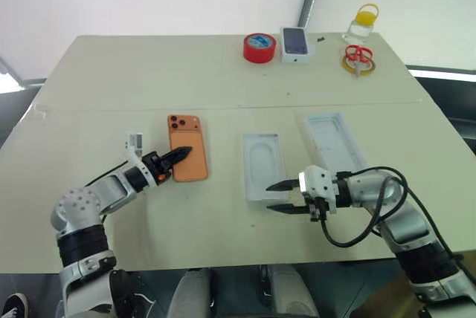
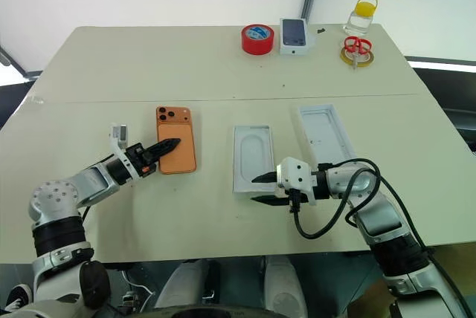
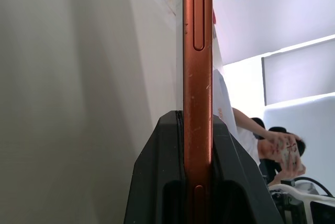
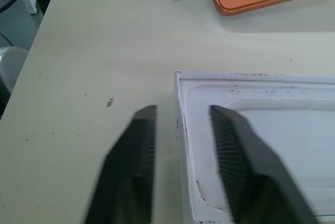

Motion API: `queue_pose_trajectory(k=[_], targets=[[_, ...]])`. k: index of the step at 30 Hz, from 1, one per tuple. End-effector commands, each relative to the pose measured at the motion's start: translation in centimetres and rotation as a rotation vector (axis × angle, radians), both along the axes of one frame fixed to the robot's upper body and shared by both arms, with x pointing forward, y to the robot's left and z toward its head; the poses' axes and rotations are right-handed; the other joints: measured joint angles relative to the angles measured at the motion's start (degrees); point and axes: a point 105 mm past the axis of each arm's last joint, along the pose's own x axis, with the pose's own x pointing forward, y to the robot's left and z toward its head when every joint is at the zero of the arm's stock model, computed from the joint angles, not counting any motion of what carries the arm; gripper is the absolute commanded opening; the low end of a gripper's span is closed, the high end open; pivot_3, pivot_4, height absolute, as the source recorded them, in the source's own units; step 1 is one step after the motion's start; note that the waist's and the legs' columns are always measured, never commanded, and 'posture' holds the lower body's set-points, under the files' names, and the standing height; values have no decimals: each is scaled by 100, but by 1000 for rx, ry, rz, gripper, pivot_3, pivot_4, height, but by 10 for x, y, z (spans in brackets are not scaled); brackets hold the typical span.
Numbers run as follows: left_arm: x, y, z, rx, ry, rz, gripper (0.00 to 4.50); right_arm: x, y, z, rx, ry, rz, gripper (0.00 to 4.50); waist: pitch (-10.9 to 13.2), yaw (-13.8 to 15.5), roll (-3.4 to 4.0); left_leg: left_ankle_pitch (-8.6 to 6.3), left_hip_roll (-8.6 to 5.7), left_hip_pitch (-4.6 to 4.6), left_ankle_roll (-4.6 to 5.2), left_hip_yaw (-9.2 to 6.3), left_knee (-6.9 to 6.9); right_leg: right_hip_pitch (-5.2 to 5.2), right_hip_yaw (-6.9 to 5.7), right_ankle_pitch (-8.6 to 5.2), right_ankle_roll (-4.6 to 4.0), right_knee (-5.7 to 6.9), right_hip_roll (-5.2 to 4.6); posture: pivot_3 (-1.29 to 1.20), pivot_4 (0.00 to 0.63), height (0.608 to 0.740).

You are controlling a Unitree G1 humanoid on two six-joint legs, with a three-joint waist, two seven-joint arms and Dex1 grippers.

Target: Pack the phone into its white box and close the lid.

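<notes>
The orange phone (image 1: 187, 156) is held back up just above the table, left of the table's middle, its lenses at the far corner. My left gripper (image 1: 181, 156) is shut on the phone's near left edge; in the left wrist view that orange edge (image 3: 198, 51) runs up between the black fingers (image 3: 157, 177). The white box (image 1: 262, 166) sits right of the phone, with an oval outline on its white inner face. My right gripper (image 1: 274, 195) stands open at the box's near right corner, one finger (image 4: 230, 145) over the inside and the other outside the wall. The lid (image 1: 331, 140) lies inside up, further right.
Along the far edge stand a red tape roll (image 1: 259, 47), a small white box printed with a dark phone (image 1: 294, 43), a yellow-capped bottle (image 1: 362, 24) and red scissors (image 1: 358, 56). A person (image 3: 275, 148) sits beyond the table in the left wrist view.
</notes>
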Motion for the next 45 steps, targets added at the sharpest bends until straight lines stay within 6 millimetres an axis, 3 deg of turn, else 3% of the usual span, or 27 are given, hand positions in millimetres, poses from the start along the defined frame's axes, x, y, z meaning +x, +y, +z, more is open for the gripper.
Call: queue_pose_trajectory(k=[1,20,25,29,33,39,44,45], targets=[[3,-1,20,-19,-82,-22,0,-2,2,9,20,-42,3,1688,2,3,-4,0,0,0,0,0,0,0,0,-2,-4,0,-1,0,150,739],[5,-4,19,-18,-85,-27,0,5,8,-5,-26,-67,-6,1688,2,4,-4,0,0,0,1,0,1,0,0,-5,-10,0,-1,0,150,739],[6,-5,20,-21,-89,-26,0,6,11,-2,-15,-65,-3,49,2,3,-5,0,0,0,1,0,1,0,0,-5,-10,0,-1,0,150,739],[9,-9,28,-25,-110,-25,0,9,17,8,32,-80,-17,49,2,8,-5,0,0,0,1,-1,1,0,0,-5,-9,0,-1,0,150,739],[17,-22,50,-58,-153,-34,0,15,30,13,48,-107,-32,49,7,34,-12,1,0,-2,0,-1,5,1,0,-3,-6,1,-1,0,150,739],[27,-42,76,-103,-199,-56,0,29,49,4,-6,-177,-60,49,7,9,-13,2,-1,-1,-3,-2,5,1,0,6,8,2,-1,0,150,739],[26,-62,67,-124,-147,-106,0,29,67,7,50,-128,-61,49,8,-8,-13,3,-2,-1,-5,-1,4,0,1,6,8,3,0,0,150,739],[25,-65,62,-122,-134,-116,0,29,67,7,52,-118,-61,614,8,-6,-13,4,-2,-1,-6,-1,4,0,1,6,8,3,1,0,150,739]])
